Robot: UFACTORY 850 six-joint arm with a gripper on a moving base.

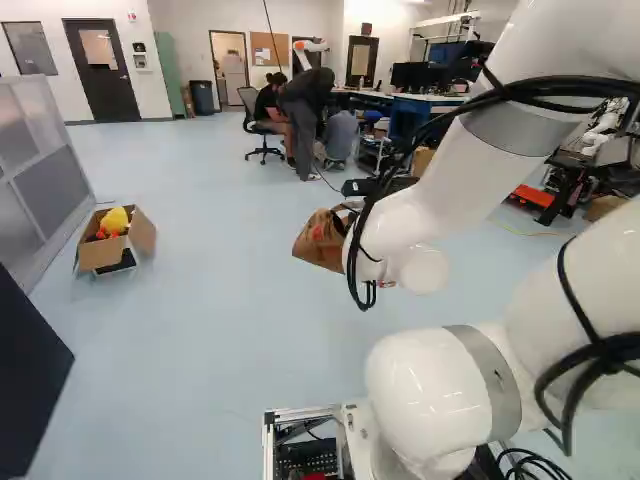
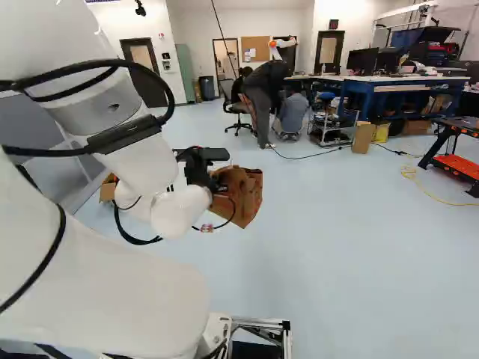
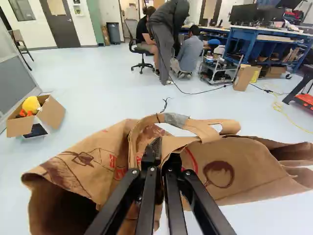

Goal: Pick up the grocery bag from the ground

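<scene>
Gripper (image 2: 200,166) clenched, brown paper grocery bag (image 3: 234,169) grasped near its handles, yellow toy (image 3: 31,104) held in open cardboard box (image 3: 51,113) at left, blue workbench (image 3: 250,35) seen far right.

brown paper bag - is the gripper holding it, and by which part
Yes: the gripper is shut on the brown paper bag, by the paper handles at its top.

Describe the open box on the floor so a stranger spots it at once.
Start at the grey partition at the left of the left base view. On the floor beside it sits the open box. Unlike the brown bag, it holds a bright yellow thing.
</scene>
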